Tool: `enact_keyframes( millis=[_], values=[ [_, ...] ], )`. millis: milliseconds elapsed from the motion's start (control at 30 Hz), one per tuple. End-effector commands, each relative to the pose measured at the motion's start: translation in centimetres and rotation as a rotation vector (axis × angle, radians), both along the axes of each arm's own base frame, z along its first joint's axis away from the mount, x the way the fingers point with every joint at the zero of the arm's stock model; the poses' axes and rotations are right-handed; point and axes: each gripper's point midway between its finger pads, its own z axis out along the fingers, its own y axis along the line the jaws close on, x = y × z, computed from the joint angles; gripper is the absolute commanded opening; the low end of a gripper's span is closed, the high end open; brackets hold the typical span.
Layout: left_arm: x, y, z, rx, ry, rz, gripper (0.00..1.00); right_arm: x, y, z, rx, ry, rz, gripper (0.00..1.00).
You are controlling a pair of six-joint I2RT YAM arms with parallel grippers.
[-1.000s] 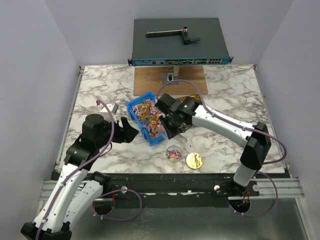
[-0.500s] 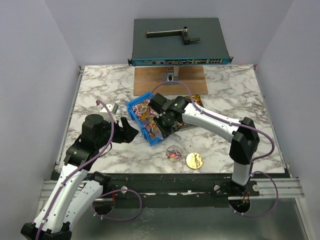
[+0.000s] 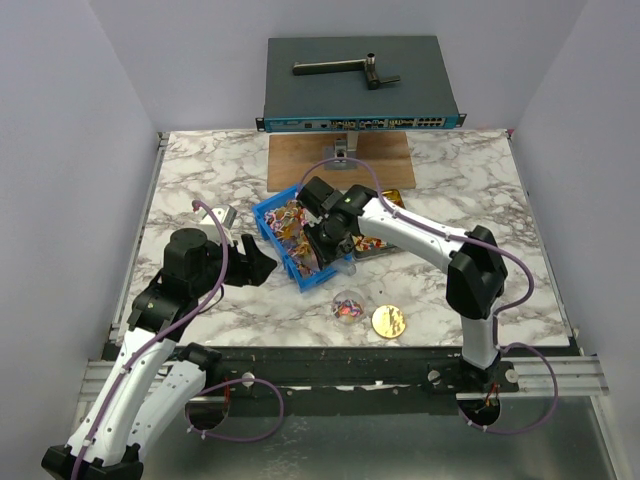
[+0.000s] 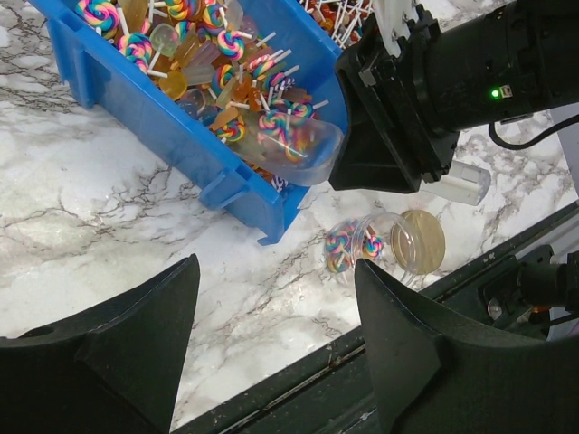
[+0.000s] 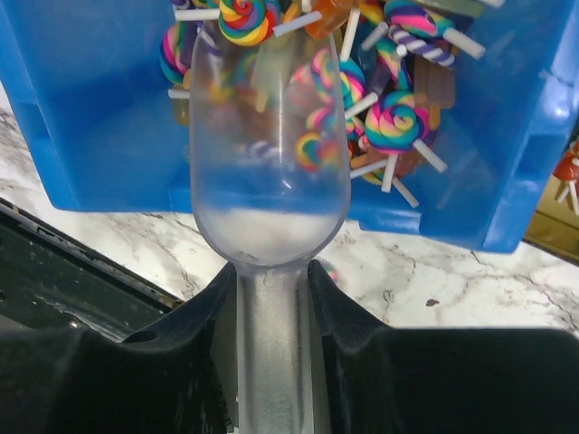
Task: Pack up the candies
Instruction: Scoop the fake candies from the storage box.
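Observation:
The candies (image 4: 217, 72) are small swirl lollipops on white sticks, heaped in a blue bin (image 3: 272, 232) at mid table. My right gripper (image 5: 274, 307) is shut on the handle of a clear plastic scoop (image 5: 270, 163). The scoop's bowl reaches over the bin's near wall (image 5: 90, 108) and lies on the candies (image 5: 389, 117). In the left wrist view the scoop (image 4: 303, 149) pokes out from the right gripper (image 4: 398, 117). My left gripper (image 4: 276, 334) hangs open and empty just left of the bin. A small clear jar (image 3: 346, 305) with a few candies lies near the front edge.
A round gold lid (image 3: 388, 320) lies right of the jar. The end of the scoop's handle shows under the right arm. More candies on a gold tray (image 3: 388, 198) sit behind the right arm. A wooden board (image 3: 340, 160) and a network switch (image 3: 360, 85) stand at the back.
My right arm has swung left with the scoop, bringing its bowl over the near end of the blue bin and onto the candies. The left arm has stayed still.

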Motion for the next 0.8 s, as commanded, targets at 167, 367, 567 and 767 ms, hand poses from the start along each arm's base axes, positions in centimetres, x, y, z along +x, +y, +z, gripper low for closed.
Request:
enact_keyframes(
  millis=[167,367,567,767],
  values=[
    [0.2,0.3,-0.5,0.025,0.007,0.012,0.72,4.1,2.4,-1.8,0.081,-0.08,-0.066,0.01],
    [0.3,0.4,-0.7,0.031,0.012,0.019,0.72,5.5,3.0,-2.1,0.136,-0.163,-0.098,0.01],
    [0.5,0.4,-0.9,0.038,0.019,0.024,0.72,5.4,1.9,-1.8,0.153,-0.221,-0.11,0.01],
    [0.7,0.5,-1.2,0.043,0.031,0.027,0.72,4.3,0.0,-0.7,0.151,-0.244,-0.124,0.01]
  ],
)
